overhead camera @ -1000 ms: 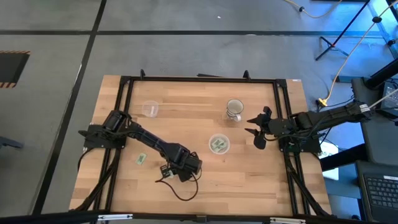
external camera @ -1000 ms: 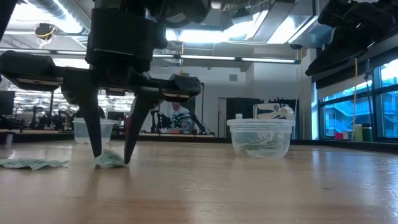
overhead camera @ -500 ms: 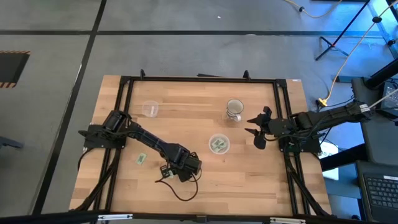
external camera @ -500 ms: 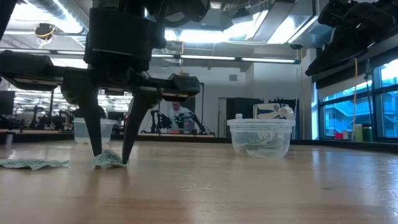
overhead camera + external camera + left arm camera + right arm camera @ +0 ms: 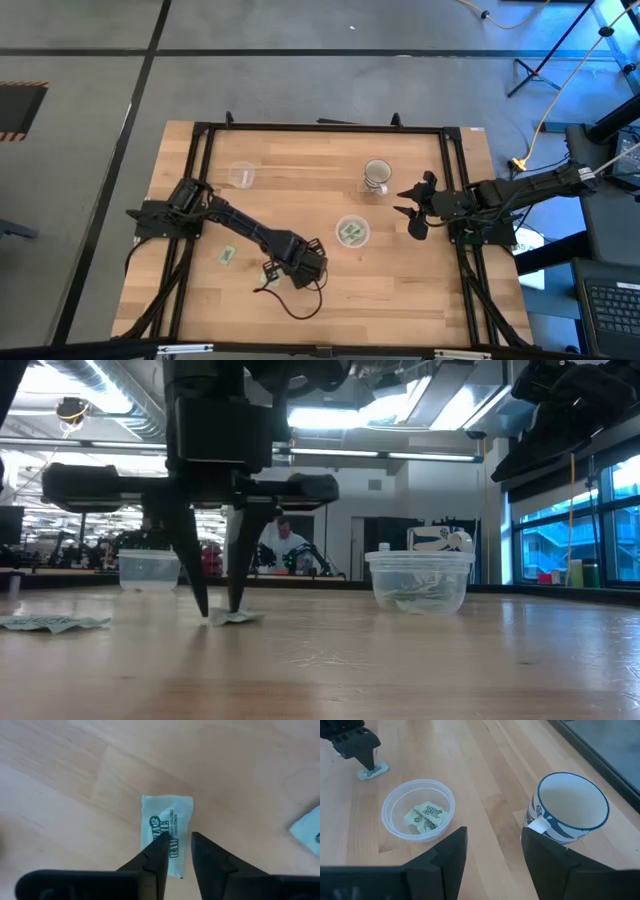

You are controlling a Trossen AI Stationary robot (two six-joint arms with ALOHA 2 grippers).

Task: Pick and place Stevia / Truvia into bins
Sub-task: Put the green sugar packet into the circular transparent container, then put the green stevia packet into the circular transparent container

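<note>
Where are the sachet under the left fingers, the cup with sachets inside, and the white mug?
Sachet [image 5: 167,832], left wrist view: on its printed face.
Cup with sachets [image 5: 395,803], right wrist view: on its clear rim.
White mug [image 5: 570,822], right wrist view: on its outer wall.

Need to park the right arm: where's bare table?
Bare wood lies along the near edge right of the left gripper, and along the far edge between the empty cup and mug. Crowded: mug, sachet cup and right gripper cluster together.

Matt paper sachet [image 5: 167,834]; smooth wooden table [image 5: 400,290] (clear plastic bin [image 5: 418,817]).
</note>
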